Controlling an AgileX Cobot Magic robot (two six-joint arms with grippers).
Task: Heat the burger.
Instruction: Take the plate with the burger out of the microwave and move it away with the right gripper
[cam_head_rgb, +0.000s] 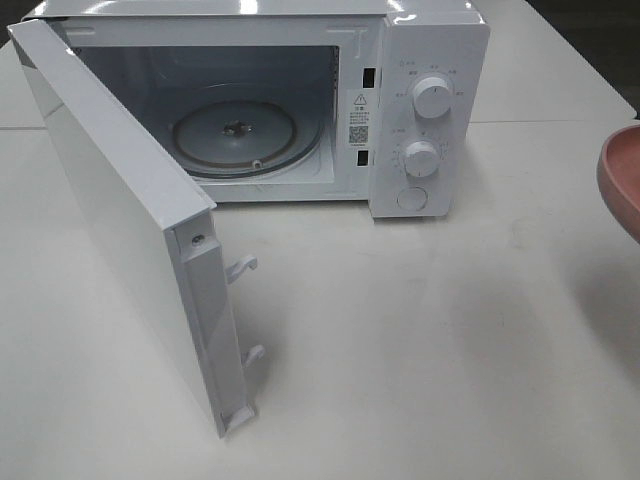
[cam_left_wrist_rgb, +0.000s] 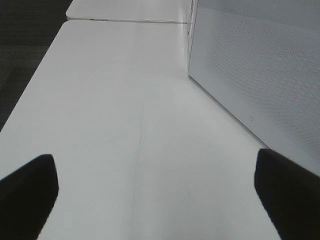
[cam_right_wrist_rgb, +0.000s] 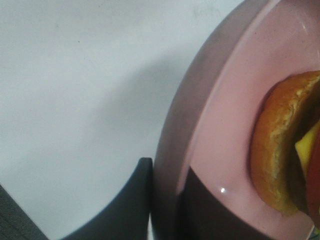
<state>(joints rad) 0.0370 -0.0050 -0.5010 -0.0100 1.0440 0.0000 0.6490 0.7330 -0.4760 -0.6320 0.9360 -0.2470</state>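
The microwave (cam_head_rgb: 300, 100) stands at the far side of the table (cam_head_rgb: 430, 340) with its door (cam_head_rgb: 120, 220) swung wide toward the near left, walling off that side. The cavity mouth is unblocked, only the glass turntable (cam_head_rgb: 235, 135) lying on its floor. The table in front, from the door's edge to the right, lies bare. The pink plate (cam_head_rgb: 622, 180) juts in at the right edge

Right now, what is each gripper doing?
Left gripper: open, holding nothing.
Right gripper: shut on the pink plate carrying the burger.
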